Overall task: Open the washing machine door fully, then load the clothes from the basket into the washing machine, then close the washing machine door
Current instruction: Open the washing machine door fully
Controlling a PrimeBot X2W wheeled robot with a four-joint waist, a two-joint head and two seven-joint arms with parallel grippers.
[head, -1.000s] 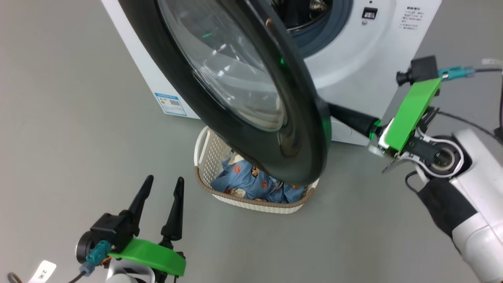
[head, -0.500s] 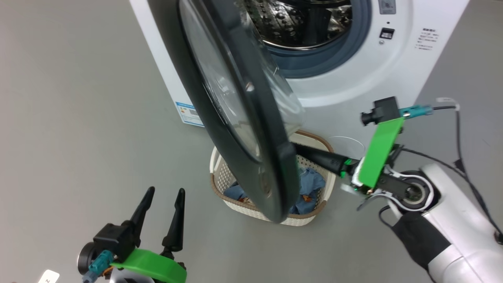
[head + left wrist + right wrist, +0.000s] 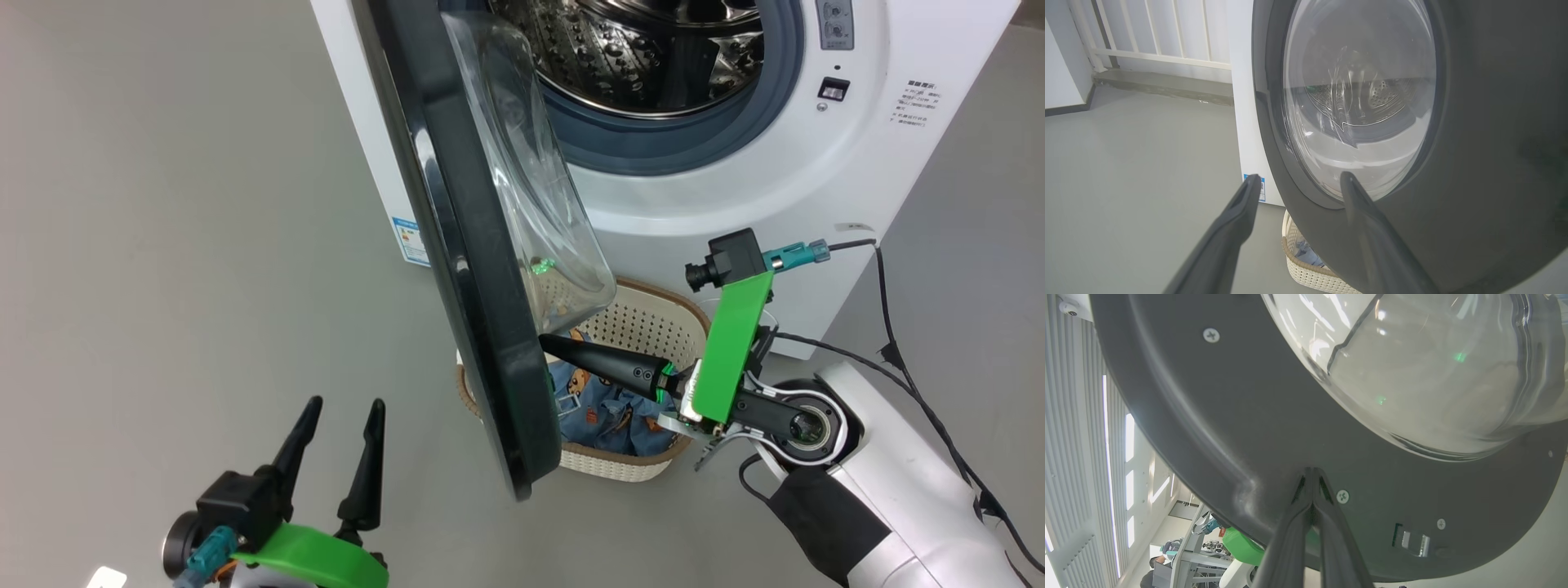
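my right gripper point(image 3: 549, 340), fingers pressed together and empty, pushes the inner face of the washing machine door point(image 3: 457, 245), half open over the basket point(image 3: 645, 469). my left gripper point(image 3: 345, 402) hangs wide and empty, near left. on such smooth plastic the tips can slip and the door swings back.

Grey floor point(image 3: 163, 245), white washing machine point(image 3: 735, 196), cream basket point(image 3: 620, 467) just before it

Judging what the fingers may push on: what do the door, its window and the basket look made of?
Door: probably black plastic, glossy, with bright streaks along its rim. Window: clear glass or plastic; the basket shows through it. Basket: cream plastic, matte, with rows of punched holes and a brown woven-look rim.
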